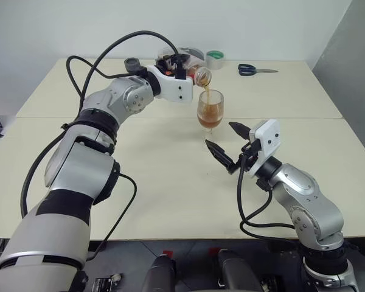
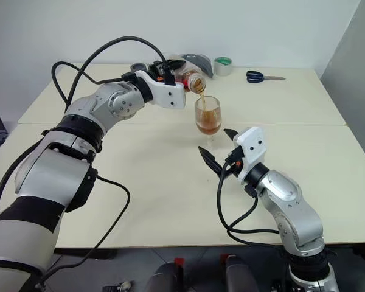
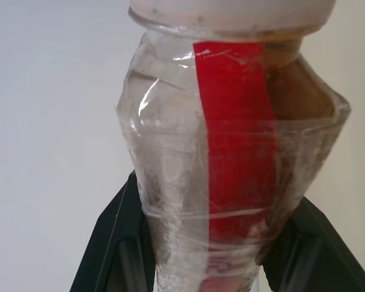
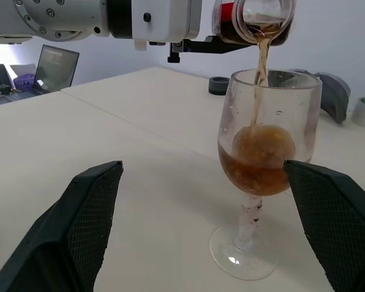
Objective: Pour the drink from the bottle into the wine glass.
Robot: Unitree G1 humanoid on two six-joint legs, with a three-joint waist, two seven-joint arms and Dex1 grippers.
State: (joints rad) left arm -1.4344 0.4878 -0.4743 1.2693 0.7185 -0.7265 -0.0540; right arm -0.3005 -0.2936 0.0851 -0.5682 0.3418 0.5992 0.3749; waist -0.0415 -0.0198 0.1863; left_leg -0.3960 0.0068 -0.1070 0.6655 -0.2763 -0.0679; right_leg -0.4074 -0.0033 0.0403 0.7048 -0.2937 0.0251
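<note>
Reddish-brown drink (image 4: 255, 164) is streaming from the tilted bottle (image 1: 202, 76), pinched by the left gripper (image 1: 191, 76), into the wine glass (image 1: 210, 109) mid-table; the right gripper (image 1: 227, 145) is waiting spread, nearer.

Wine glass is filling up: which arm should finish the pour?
Left. Its pincer is shut on the bottle, already tipped over the wine glass with drink streaming in. The right pincer stands open beside the stem, holding nothing.
</note>
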